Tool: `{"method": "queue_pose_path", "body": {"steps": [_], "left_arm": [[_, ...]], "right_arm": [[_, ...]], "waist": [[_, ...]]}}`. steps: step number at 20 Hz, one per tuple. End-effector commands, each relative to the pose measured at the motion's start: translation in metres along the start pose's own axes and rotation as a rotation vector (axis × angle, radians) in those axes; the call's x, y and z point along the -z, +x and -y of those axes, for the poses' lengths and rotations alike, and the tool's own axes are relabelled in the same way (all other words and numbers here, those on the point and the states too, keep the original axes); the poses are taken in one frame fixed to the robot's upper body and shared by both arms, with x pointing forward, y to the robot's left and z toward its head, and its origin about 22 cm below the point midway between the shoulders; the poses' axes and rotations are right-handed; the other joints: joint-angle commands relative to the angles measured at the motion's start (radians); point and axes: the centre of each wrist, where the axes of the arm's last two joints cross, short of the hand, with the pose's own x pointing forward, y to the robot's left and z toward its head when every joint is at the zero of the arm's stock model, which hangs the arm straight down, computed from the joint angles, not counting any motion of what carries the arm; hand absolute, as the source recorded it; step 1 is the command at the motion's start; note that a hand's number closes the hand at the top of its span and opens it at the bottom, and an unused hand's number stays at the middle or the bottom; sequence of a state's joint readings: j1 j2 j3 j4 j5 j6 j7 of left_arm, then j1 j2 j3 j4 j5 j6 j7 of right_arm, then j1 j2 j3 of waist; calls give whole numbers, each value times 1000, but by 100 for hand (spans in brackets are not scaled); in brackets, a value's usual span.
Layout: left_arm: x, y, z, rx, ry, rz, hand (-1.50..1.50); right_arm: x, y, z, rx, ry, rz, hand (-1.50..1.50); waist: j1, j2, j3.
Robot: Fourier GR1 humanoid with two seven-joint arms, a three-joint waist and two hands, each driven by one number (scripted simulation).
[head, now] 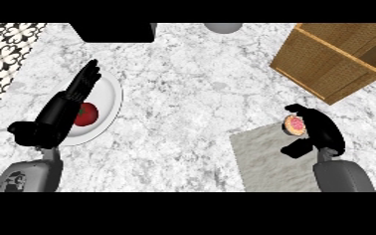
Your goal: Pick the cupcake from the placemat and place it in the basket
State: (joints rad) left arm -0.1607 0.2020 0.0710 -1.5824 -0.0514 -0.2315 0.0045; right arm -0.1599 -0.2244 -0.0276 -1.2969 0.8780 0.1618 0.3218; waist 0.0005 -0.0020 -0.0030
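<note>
Right robot hand open round the cupcake, not yet gripping it, at the grey placemat on the marble desk. Wicker basket stands apart at upper right. Left robot hand, fingers straight, lies over a white plate bearing a tomato.

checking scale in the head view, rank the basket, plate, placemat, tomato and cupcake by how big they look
1. basket and placemat: look alike, and both are cut off or partly hidden, so unranked
2. plate, partly under the left hand
3. tomato
4. cupcake, between the right hand's open fingers
</note>
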Motion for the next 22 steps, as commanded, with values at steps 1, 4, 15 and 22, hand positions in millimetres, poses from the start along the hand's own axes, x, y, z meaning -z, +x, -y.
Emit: {"method": "queue_pose_path", "body": {"steps": [1, 4, 15, 22], "left_arm": [[14, -6, -2, 13, 13, -3, 0], [3, 4, 9, -12, -23, -11, 0], [17, 7, 20, -14, -11, -8, 0], [6, -7, 18, -14, -50, 9, 0]], "right_arm": [[9, 8, -3, -62, 51, 8, 150], [-8, 5, -13, -31, 39, 23, 150], [8, 61, -20, -187, -115, 102, 150], [17, 184, -37, -87, -200, -7, 150]], "waist": [[0, 3, 3], [-1, 1, 3], [2, 2, 3], [48, 12, 4]]}}
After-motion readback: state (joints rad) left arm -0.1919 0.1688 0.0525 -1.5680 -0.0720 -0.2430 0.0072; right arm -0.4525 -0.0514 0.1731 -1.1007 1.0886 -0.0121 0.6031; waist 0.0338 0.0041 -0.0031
